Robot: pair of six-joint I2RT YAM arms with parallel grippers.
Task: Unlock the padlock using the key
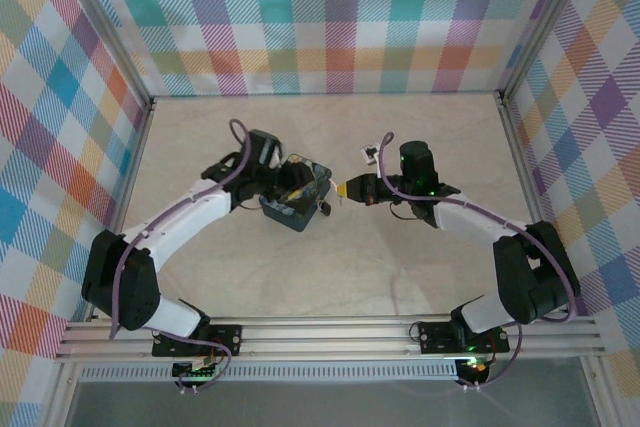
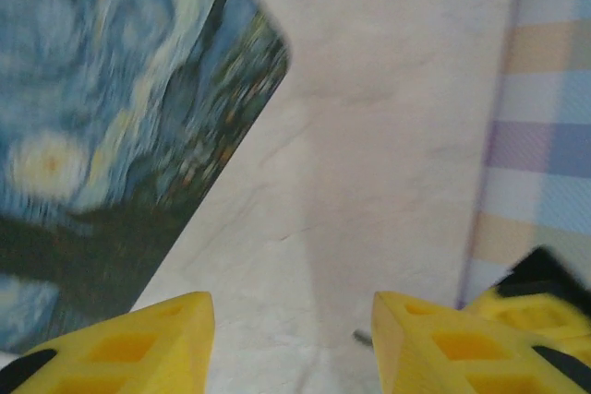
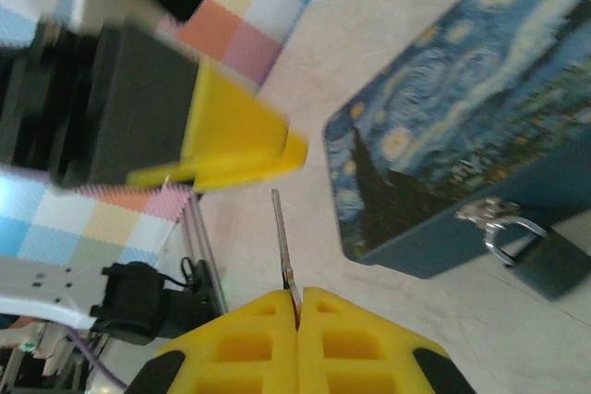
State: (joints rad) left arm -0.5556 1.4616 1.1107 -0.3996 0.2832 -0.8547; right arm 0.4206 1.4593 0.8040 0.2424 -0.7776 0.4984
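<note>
The right gripper (image 3: 297, 306) had its yellow fingers pressed together on the thin silvery metal key (image 3: 282, 232), whose blade stuck straight out ahead. Off to the right, the small dark grey padlock (image 3: 547, 267) hung by its shackle from the clasp (image 3: 480, 214) of the blue-and-yellow swirl-painted rectangular tin (image 3: 443, 126). The left gripper (image 2: 294, 348) stood with fingers apart, nothing between them, in the air above the tin.
</note>
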